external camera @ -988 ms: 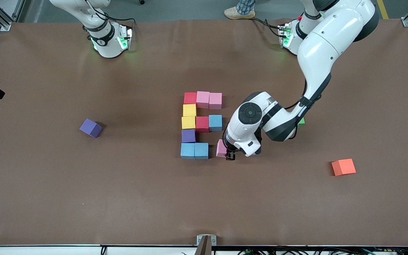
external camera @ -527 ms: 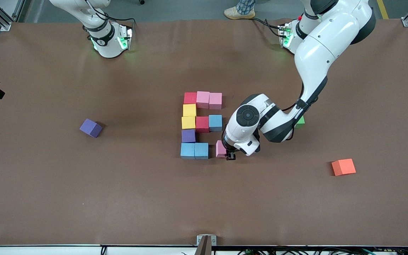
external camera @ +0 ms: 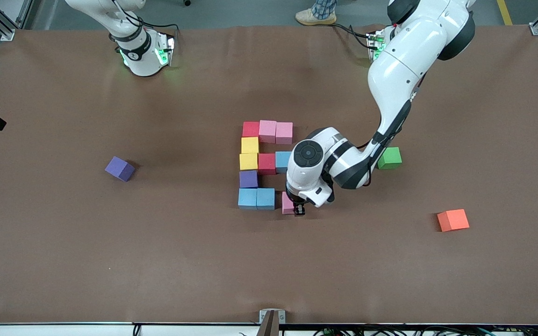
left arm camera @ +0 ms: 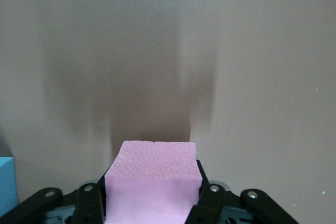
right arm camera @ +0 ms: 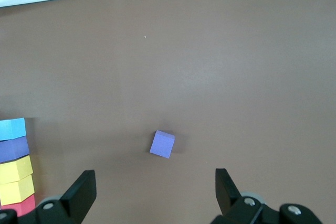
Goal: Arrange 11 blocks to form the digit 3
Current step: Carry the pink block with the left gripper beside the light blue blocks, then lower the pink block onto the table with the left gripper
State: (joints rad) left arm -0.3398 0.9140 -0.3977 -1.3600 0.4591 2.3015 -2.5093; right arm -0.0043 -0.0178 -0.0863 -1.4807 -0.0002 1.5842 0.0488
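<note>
Ten placed blocks, one held

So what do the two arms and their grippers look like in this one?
Both arms are glossy white with black joint bands; green lights glow at their bases, where black cables run. The left gripper and right gripper have black fingers with silver screws.
</note>
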